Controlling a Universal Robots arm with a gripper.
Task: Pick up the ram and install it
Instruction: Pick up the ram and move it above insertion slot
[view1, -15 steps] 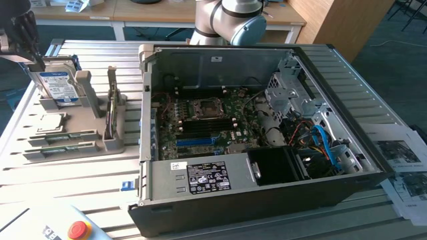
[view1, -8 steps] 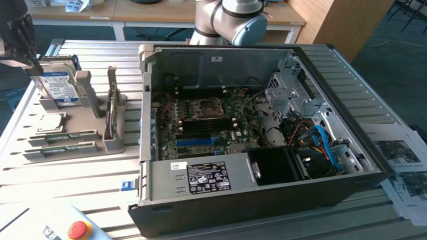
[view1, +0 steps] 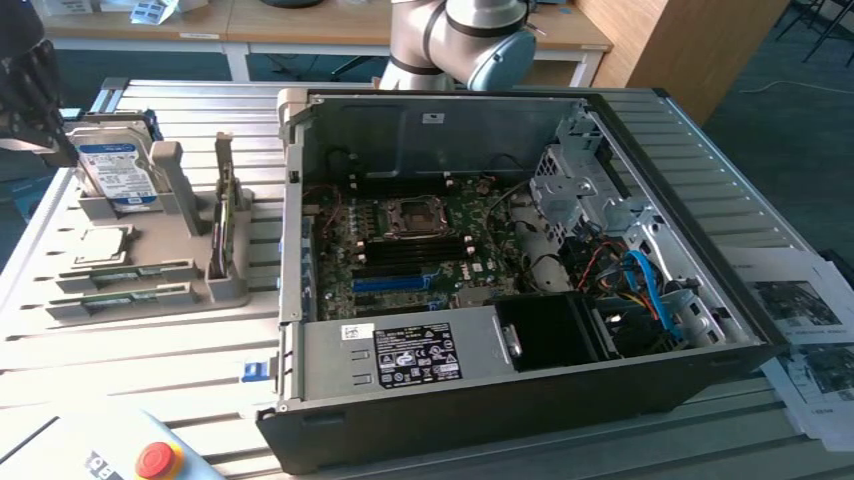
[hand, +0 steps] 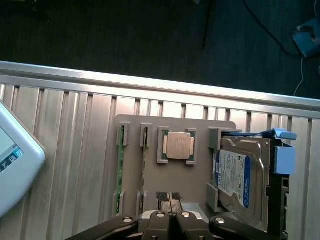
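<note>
Closed, empty gripper over the parts holder, off to one side of the ram

The gripper hangs with its fingertips pressed together and nothing between them, above the grey holder, roughly in line with the processor chip. The ram stands on edge in the holder's outermost slot, with a second stick in the next slot, then the chip, then the hard drive on the far side. To do the pick well, the jaws likely need to open and be lined up across the stick's thin edge, near the middle of its length and clear of the neighbouring stick. The stick should probably then be lifted straight out of its end clips. The open computer case with its motherboard sits just beside the holder.
</note>
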